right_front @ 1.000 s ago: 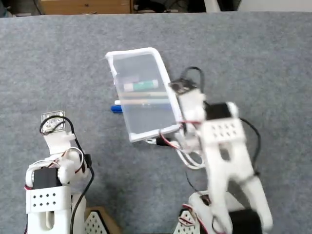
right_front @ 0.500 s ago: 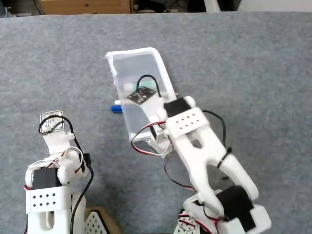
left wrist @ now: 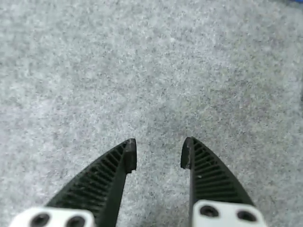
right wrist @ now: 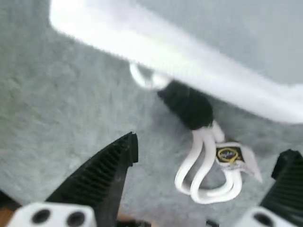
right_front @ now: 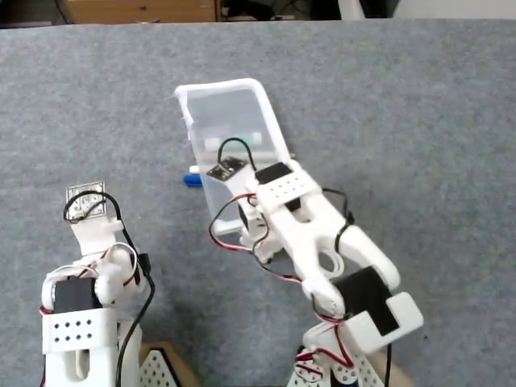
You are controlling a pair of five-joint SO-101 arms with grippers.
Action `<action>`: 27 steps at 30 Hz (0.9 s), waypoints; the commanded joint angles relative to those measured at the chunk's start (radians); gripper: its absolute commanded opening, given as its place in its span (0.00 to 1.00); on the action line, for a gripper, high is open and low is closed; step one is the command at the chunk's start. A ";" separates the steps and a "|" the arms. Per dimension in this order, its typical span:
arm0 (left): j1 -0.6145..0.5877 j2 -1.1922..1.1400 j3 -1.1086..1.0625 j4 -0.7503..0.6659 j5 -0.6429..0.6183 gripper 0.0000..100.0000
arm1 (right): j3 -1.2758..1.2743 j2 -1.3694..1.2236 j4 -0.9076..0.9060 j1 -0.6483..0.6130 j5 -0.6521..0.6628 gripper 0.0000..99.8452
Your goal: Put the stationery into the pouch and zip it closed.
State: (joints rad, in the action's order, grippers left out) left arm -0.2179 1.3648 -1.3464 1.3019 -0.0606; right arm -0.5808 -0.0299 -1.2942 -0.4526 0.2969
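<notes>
The right gripper is hanging, jaws wide apart, over the pouch's zip end on a grey mat.

The mat is covering the table; a wooden cabinet is showing beyond its far edge. The pouch is lying flat near the middle, with the right arm covering its near end. Just outside that end a black zip pull and its white cord are lying on the mat below the jaws. A blue pen is poking out at the pouch's edge, mostly hidden. Something green-labelled is sitting inside, too faint to name. The left gripper is hanging with jaws apart over bare mat, well away from the pouch.
</notes>
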 commanded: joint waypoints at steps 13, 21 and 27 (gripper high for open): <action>-0.010 0.003 0.025 -0.021 -0.006 0.19 | 0.168 -0.269 0.038 -0.015 0.044 0.44; -0.010 0.003 0.025 -0.021 -0.005 0.19 | 0.245 -0.351 0.038 -0.014 0.043 0.33; -0.010 0.003 0.024 -0.021 -0.003 0.19 | 0.240 -0.352 0.038 -0.014 0.043 0.32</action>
State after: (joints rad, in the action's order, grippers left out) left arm -0.2179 1.3648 -1.3464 1.3019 -0.0606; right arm -0.3690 -0.3567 -1.2743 -0.4511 0.3399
